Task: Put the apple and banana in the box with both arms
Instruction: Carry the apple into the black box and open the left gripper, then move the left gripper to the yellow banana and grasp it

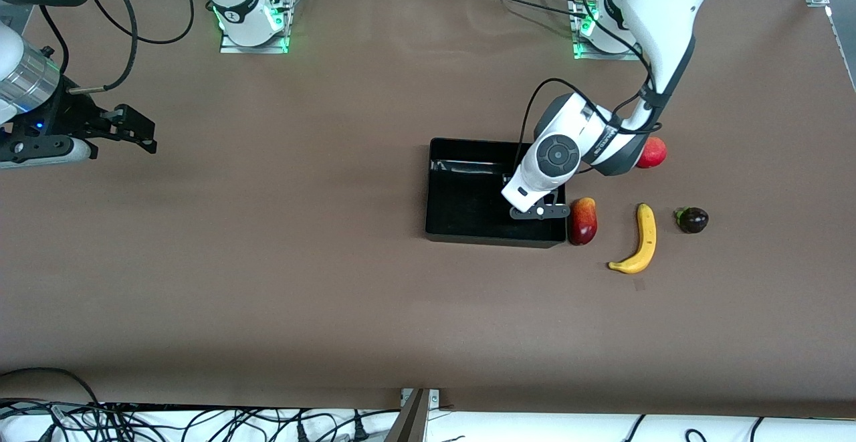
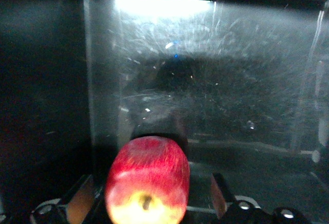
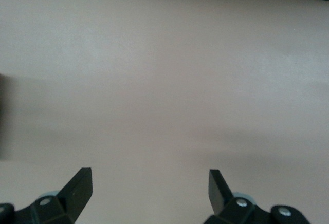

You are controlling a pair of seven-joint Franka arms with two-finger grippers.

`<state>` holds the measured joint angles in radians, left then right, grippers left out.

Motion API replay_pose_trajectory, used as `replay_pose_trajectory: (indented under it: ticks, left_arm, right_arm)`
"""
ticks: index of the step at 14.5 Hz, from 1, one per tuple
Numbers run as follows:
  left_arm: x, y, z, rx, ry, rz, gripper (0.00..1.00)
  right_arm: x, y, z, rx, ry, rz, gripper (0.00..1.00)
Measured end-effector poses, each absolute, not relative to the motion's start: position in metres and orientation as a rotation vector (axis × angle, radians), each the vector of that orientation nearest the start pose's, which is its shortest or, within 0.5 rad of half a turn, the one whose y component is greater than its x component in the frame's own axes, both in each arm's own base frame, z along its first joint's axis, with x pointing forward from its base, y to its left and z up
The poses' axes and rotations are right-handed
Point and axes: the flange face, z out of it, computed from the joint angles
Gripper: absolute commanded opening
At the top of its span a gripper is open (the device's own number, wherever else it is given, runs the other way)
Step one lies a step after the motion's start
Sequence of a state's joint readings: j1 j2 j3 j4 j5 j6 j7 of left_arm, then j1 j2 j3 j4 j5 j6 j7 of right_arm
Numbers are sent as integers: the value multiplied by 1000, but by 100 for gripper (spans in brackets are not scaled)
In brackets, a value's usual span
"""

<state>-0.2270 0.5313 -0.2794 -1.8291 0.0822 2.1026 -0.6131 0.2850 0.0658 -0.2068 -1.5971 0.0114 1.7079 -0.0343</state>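
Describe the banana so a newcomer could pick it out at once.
Start at the black box in the middle of the table, then move toward the left arm's end, past the red-and-yellow mango beside the box wall. The next fruit is the banana: long, curved, all yellow, unlike the small dark fruit beside it.

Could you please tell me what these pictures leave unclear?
1. Front view: the left arm covers the left gripper and the apple over the box.
2. Left wrist view: the lower edge cuts off the apple, so whether it rests on the box floor is unclear.
3. Front view: the left arm hides part of the round red fruit; the edge cuts off the right arm, whose open right gripper waits over the table.
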Motion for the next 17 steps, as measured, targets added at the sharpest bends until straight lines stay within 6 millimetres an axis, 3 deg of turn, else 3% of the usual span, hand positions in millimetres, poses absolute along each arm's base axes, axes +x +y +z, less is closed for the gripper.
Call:
replay_pose_trajectory:
  ticks: [3,4,6,8,10,14,16,17]
  left_arm:
    - [593,-274,328,-3039,-173,373,100]
    - [607,-258,356,-3043,-176,362,100]
    - [633,-206,381,-3065,-105,335,100]
    - [655,-139,374,-3035,56,296,100]
    - [671,-90,350,-3018,212,276,100]
    - [690,-43,276,-3001,470,225,100]
    - [688,-29,237,-2988,518,188,100]
    - [683,-24,221,-2996,529,166,94]
  right_arm:
    - [584,51,589,-3136,-176,-91,100]
    - [585,51,589,-3136,-176,-95,100]
    - [585,51,590,-3136,-177,-97,100]
    - [585,51,590,-3136,-177,-97,100]
    - [585,51,590,-3136,-177,-97,100]
    - [585,51,590,-3136,-177,-97,100]
    - [585,51,589,-3136,-177,-97,100]
    - [585,51,589,-3136,-176,-97,100]
